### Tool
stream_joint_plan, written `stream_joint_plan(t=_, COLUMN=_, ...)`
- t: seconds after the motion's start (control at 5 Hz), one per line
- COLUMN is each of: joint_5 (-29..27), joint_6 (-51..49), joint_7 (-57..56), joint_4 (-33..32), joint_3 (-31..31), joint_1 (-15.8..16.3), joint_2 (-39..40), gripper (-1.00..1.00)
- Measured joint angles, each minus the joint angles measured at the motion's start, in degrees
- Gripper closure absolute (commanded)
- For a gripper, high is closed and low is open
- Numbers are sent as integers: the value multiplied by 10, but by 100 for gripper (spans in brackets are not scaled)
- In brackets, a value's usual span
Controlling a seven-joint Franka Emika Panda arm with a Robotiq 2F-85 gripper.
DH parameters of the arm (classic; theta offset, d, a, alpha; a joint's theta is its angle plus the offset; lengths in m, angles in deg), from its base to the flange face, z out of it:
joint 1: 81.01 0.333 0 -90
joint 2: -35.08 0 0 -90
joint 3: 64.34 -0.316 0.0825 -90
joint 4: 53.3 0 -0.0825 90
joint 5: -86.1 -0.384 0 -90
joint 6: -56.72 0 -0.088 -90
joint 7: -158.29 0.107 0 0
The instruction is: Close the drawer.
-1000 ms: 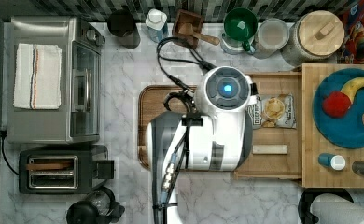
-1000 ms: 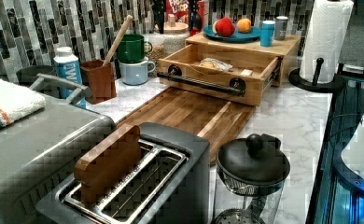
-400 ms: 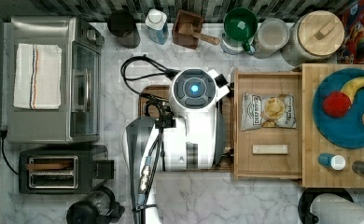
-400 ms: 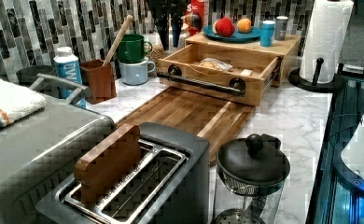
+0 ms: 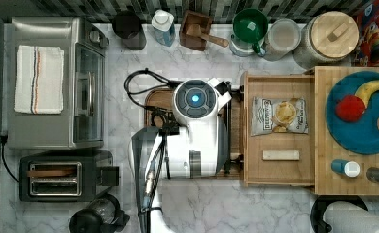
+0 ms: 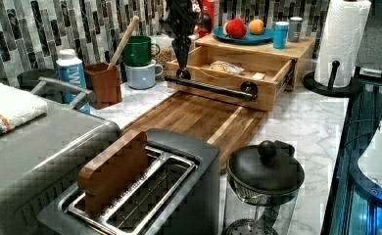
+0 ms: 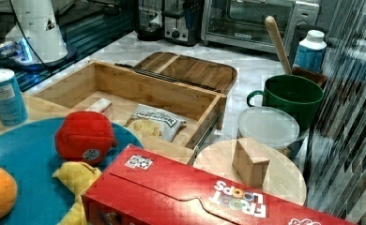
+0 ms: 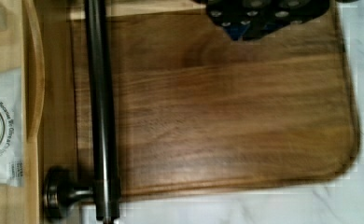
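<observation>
The drawer (image 5: 276, 169) stands pulled out from under the thick wood slab (image 5: 323, 184), toward the top view's left. Inside lie a chip bag (image 5: 280, 115) and a small pale block (image 5: 281, 155). A dark bar handle (image 6: 213, 87) runs along the drawer front (image 6: 218, 95). My arm (image 5: 197, 127) hovers over the brown cutting board (image 5: 158, 99), just off the handle. In the left view my gripper (image 6: 181, 61) hangs by the handle's far end. The wrist view looks down on the handle (image 8: 101, 116) and the board (image 8: 227, 116).
The slab carries a blue plate of fruit (image 5: 357, 116) and small jars (image 5: 345, 168). Mugs, a utensil holder (image 5: 196, 30) and a lidded jar (image 5: 326, 36) line the back wall. A toaster oven (image 5: 51, 82), toaster (image 5: 61, 175), French press (image 6: 265, 176) and paper towel roll (image 6: 343, 41) flank the board.
My arm has swung toward the top view's left, off the drawer front and over the cutting board. The gripper has come into the left view by the handle. The drawer has not moved.
</observation>
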Motion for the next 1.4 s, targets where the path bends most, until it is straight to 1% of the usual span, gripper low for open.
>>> stream_joint_plan(t=0.2, joint_5=2, joint_6=19, joint_7=-18, joint_4=-27, joint_3=-1, joint_1=-1, joint_2=14, gripper=100)
stream_joint_plan(t=0.4, joint_5=11, joint_6=90, joint_7=-20, joint_4=-58, joint_3=-6, joint_1=-1, joint_2=38, gripper=100)
stream_joint_plan(t=0.6, joint_5=12, joint_6=125, joint_7=-20, joint_4=-84, joint_3=-7, joint_1=2, joint_2=60, gripper=100)
stream_joint_plan(t=0.8, joint_5=21, joint_6=132, joint_7=-38, joint_4=-102, joint_3=-12, joint_1=-5, joint_2=72, gripper=100)
stream_joint_plan(t=1.0, joint_5=44, joint_6=145, joint_7=-67, joint_4=-118, joint_3=-10, joint_1=-15, joint_2=73, gripper=100)
stream_joint_plan(t=1.2, joint_5=74, joint_6=179, joint_7=-88, joint_4=-122, joint_3=0, joint_1=-23, joint_2=73, gripper=100)
stream_joint_plan(t=1.4, joint_5=75, joint_6=230, joint_7=-131, joint_4=-122, joint_3=5, joint_1=-43, joint_2=74, gripper=100)
